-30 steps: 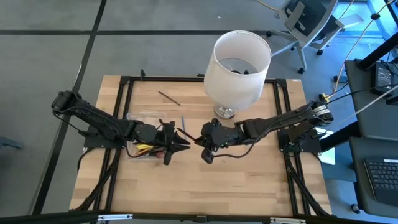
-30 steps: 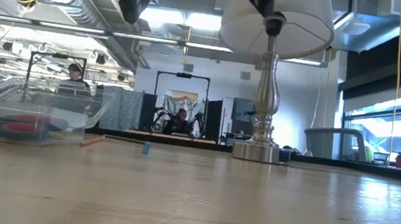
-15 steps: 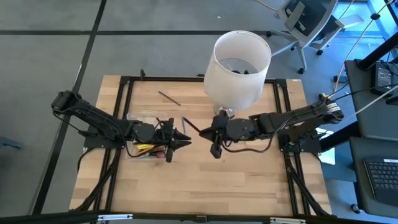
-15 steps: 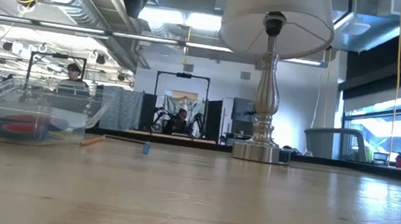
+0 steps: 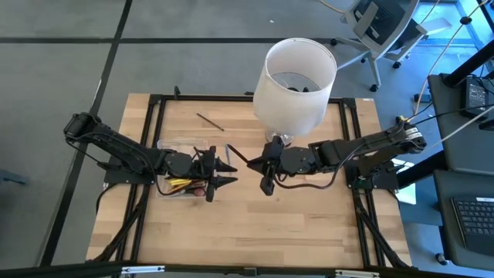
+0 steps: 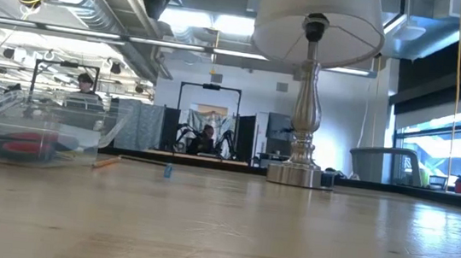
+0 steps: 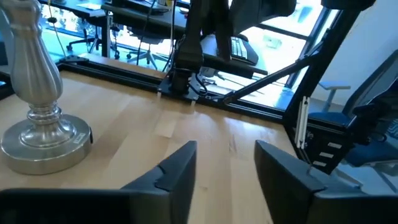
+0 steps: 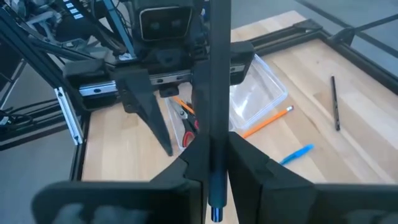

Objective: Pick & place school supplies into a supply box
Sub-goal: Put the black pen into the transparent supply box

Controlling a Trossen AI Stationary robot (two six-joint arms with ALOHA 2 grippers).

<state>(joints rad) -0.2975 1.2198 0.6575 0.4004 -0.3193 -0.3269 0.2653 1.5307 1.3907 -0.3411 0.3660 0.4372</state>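
The supply box point(image 5: 179, 164) is clear plastic and stands on the table's left half. It holds yellow and orange pencils and red-handled scissors point(image 8: 189, 122). My left gripper point(image 5: 226, 174) hovers open at the box's right end and holds nothing. My right gripper point(image 5: 261, 168) faces it from the right, shut on a dark pen point(image 5: 241, 158). Three supplies lie loose on the table: an orange pencil point(image 8: 267, 121), a blue pen point(image 8: 295, 154) and a dark pencil point(image 5: 209, 121). In the low view part of my left gripper shows at the top edge, and my right gripper is all but out of view. My right gripper pinches the dark pen near one end point(image 8: 215, 163) between its two fingers. It comes slanting down from the table's right. The pen runs on ahead of the fingers, roughly along them, with its free end point(image 5: 235, 154) toward the left arm. It is lifted clear of the table.
A lamp with a big white shade point(image 5: 295, 77) stands on a silver base point(image 7: 43, 138) just behind the right gripper. A black frame point(image 5: 154, 100) runs around the table. The near half of the tabletop point(image 5: 247, 232) is bare wood.
My right gripper has drawn back from the left gripper toward the table's right and far side, carrying the dark pen. It has then kept still. My left gripper has stayed by the box, and its fingers have spread apart.
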